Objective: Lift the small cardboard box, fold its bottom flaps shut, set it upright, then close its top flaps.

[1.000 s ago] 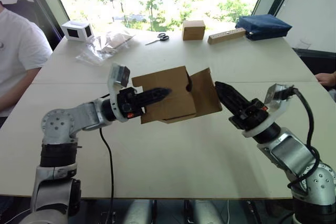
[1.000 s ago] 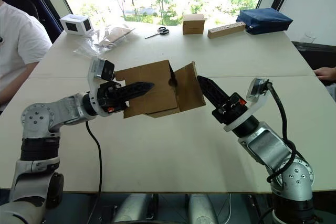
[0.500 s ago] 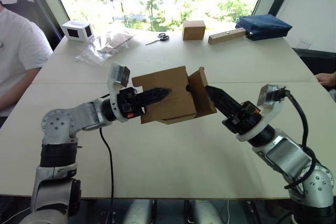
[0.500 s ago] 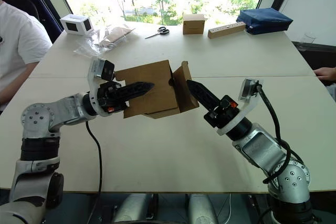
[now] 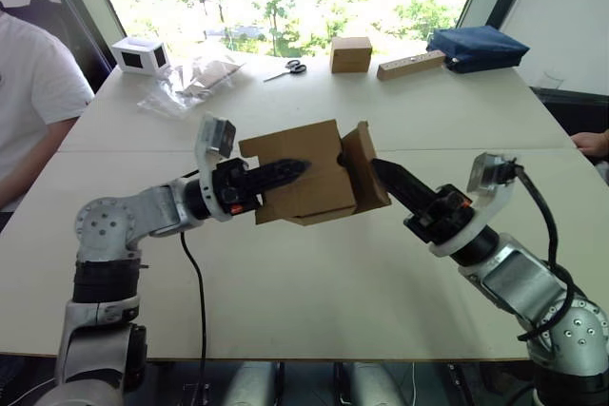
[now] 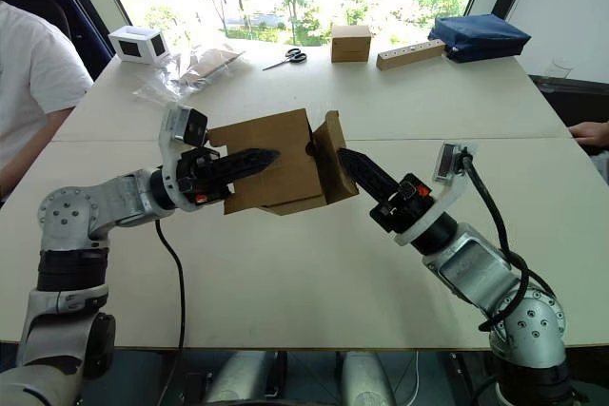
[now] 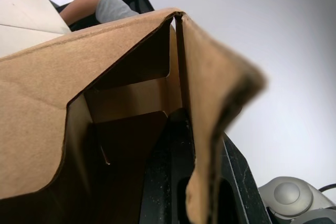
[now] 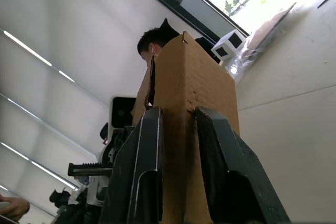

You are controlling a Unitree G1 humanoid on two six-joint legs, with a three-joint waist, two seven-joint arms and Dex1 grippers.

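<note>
Above white table (image 5: 314, 263), left gripper (image 5: 285, 171) clamping small cardboard box (image 5: 300, 173), right gripper (image 5: 385, 174) against flap

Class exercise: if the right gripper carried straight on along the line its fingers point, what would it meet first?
The right gripper points up and toward the robot's left, at a half-folded flap of the small cardboard box, held off the table by the left gripper. It would meet that flap first; it already looks to be touching it.

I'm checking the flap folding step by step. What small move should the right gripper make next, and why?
Probably keep pushing the flap toward the small cardboard box: the left gripper holds the box off the table, and the right gripper presses a flap that is not yet flush.
</note>
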